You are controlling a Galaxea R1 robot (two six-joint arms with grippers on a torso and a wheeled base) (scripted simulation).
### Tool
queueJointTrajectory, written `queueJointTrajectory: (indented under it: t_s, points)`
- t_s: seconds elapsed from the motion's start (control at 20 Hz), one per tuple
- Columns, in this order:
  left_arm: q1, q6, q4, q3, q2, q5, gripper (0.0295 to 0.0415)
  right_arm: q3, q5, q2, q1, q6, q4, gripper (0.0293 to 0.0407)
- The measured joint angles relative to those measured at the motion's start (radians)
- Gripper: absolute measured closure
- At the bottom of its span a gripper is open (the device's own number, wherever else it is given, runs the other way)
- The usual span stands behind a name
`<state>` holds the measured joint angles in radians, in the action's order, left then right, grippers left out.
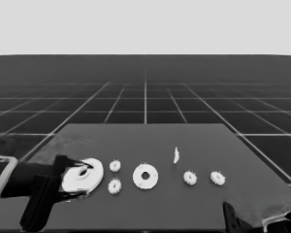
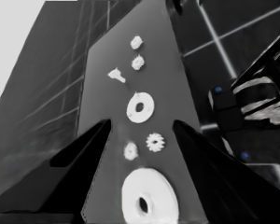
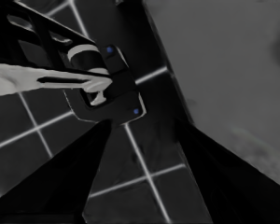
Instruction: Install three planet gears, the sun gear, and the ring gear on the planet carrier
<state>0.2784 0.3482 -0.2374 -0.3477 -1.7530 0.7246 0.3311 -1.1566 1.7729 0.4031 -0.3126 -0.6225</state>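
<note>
The larger round part [image 1: 82, 175] [image 2: 149, 196], the ring gear, lies flat at the table's left end. My left gripper [image 1: 80, 180] [image 2: 141, 123] waits over it, open, holding nothing. The smaller round part [image 1: 145, 176] [image 2: 140, 108], the planet carrier, lies at mid-table with its dark hole showing. Between the two discs lie two small toothed gears [image 1: 115, 165] [image 1: 114, 185]. Two more gears [image 1: 189, 177] [image 1: 217, 178] lie to the carrier's right. My right gripper [image 3: 142, 122] is parked off the table's near right corner, open, with only floor between its fingers.
A thin white piece [image 1: 176, 155] [image 2: 116, 75] stands behind the right-hand gears. The right arm [image 1: 233, 218] shows at the lower right corner. Dark machinery [image 3: 107, 88] with blue lights sits past the table's edge [image 3: 177, 88].
</note>
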Motion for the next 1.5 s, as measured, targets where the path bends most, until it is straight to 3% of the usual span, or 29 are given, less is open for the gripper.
queueJointTrajectory:
  t_s: [0.05, 0.1, 0.15, 0.2, 0.25, 0.3, 0.35, 0.4, 0.5, 0.65, 0.7, 0.75, 0.85, 1.15, 1.25, 1.5]
  points:
    - [0.026, 0.001, -0.030, -0.028, -0.001, -0.020, 0.0414, 0.023, -0.010, -0.006, -0.020, -0.001, -0.031, 0.0392]
    - [0.042, 0.002, -0.047, -0.046, -0.001, -0.031, 0.0396, 0.037, -0.015, -0.009, -0.032, -0.002, -0.049, 0.0363]
    - [0.051, 0.002, -0.058, -0.056, -0.002, -0.038, 0.0364, 0.045, -0.019, -0.011, -0.039, -0.003, -0.060, 0.0332]
    - [0.019, -0.484, -0.541, -0.020, -0.245, 0.426, 0.0336, 0.050, -0.021, -0.012, -0.043, -0.003, -0.066, 0.0320]
    - [0.011, -0.984, -0.475, -0.074, -0.575, 0.925, 0.0319, 0.052, -0.022, -0.013, -0.045, -0.003, -0.070, 0.0317]
    - [0.011, -1.458, -0.162, -0.249, -0.747, 0.933, 0.0306, 0.054, -0.023, -0.013, -0.047, -0.003, -0.072, 0.0316]
    - [-0.003, -1.661, 0.029, -0.411, -0.780, 0.917, 0.0311, 0.055, -0.023, -0.013, -0.047, -0.003, -0.073, 0.0315]
    - [-0.019, -1.745, 0.136, -0.528, -0.789, 0.888, 0.0318, 0.055, -0.023, -0.014, -0.048, -0.003, -0.074, 0.0315]
    - [-0.038, -1.801, 0.235, -0.658, -0.801, 0.861, 0.0324, 0.055, -0.023, -0.014, -0.048, -0.003, -0.075, 0.0315]
    - [-0.047, -1.814, 0.277, -0.723, -0.809, 0.851, 0.0326, 0.056, -0.023, -0.014, -0.048, -0.003, -0.075, 0.0315]
    - [-0.215, -1.822, 0.077, -0.723, -0.808, 0.834, 0.0326, 0.056, -0.023, -0.014, -0.048, -0.003, -0.075, 0.0315]
    - [-0.360, -1.797, -0.042, -0.764, -0.818, 0.819, 0.0326, 0.056, -0.023, -0.014, -0.048, -0.003, -0.075, 0.0315]
    - [-0.475, -1.744, -0.136, -0.853, -0.840, 0.783, 0.0326, 0.056, -0.023, -0.014, -0.048, -0.003, -0.075, 0.0315]
    - [-0.515, -1.712, -0.168, -0.907, -0.855, 0.759, 0.0327, 0.056, -0.023, -0.014, -0.048, -0.003, -0.075, 0.0315]
    - [-0.517, -1.710, -0.171, -0.910, -0.856, 0.757, 0.0397, 0.056, -0.023, -0.014, -0.048, -0.003, -0.075, 0.0315]
    - [-0.520, -1.709, -0.173, -0.913, -0.857, 0.756, 0.0398, 0.056, -0.023, -0.014, -0.048, -0.003, -0.075, 0.0315]
